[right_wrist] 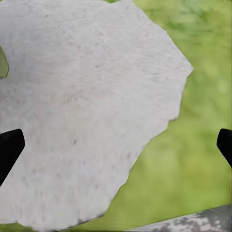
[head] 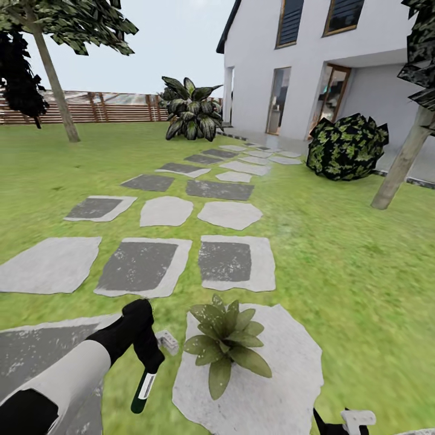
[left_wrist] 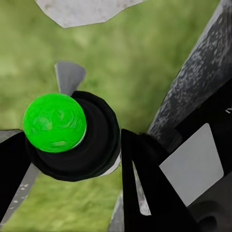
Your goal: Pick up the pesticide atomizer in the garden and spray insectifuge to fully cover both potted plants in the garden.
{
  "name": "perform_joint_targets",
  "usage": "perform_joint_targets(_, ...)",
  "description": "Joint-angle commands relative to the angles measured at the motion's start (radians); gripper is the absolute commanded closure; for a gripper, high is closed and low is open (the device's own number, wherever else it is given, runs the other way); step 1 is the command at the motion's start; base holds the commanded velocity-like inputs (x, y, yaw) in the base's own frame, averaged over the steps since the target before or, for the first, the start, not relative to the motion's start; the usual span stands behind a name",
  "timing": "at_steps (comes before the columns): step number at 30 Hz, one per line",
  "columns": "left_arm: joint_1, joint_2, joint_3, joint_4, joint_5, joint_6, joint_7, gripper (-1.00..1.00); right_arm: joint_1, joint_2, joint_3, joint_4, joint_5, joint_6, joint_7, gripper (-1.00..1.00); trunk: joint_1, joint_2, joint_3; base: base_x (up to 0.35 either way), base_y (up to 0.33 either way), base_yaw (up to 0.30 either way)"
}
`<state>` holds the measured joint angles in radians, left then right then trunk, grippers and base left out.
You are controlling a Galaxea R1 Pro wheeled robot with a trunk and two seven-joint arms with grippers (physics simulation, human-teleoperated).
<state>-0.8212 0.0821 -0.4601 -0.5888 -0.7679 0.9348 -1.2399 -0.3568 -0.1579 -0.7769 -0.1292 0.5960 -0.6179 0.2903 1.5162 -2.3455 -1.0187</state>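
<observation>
1. A white house rises beyond pale stepping stones crossing the lawn.
2. A round bush sits near its door.
3. A slatted fence backs a tree.

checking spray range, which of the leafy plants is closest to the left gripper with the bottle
The small speckled potted plant on the pale stone, right beside the left gripper holding the atomizer. The big leafy plant by the fence and the round bush stand far off.

Stepping stones cross lawn toward white house.
</observation>
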Motion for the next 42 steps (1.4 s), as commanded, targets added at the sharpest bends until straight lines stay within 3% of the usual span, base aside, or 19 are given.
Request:
perform_joint_targets(1, 0.0, 0.001, -0.003, -0.002, -0.008, 0.007, -0.01, 1.0, -0.001, 0.0, -0.009, 0.0, 0.001, -0.002, 0.009, -1.0, -0.001, 0.0, -0.001, -0.199, -0.231, 0.273)
perform_joint_targets(11, -0.001, 0.004, 0.006, -0.002, -0.008, 0.013, -0.009, 1.0, -0.001, 0.0, -0.009, 0.0, 0.001, -0.001, 0.009, -1.0, -0.001, 0.0, -0.001, -0.214, -0.221, 0.257)
perform_joint_targets(27, -0.001, 0.004, 0.006, -0.002, -0.008, 0.013, -0.009, 1.0, 0.0, 0.001, -0.009, 0.0, 0.001, -0.002, 0.009, -1.0, -0.001, 0.0, -0.001, -0.025, -0.263, 0.031)
perform_joint_targets(42, -0.001, 0.005, 0.006, 0.002, -0.008, 0.014, -0.007, 1.0, 0.0, 0.001, -0.009, 0.0, 0.001, -0.001, 0.009, -1.0, -0.001, 0.0, -0.001, -0.047, -0.252, 0.267)
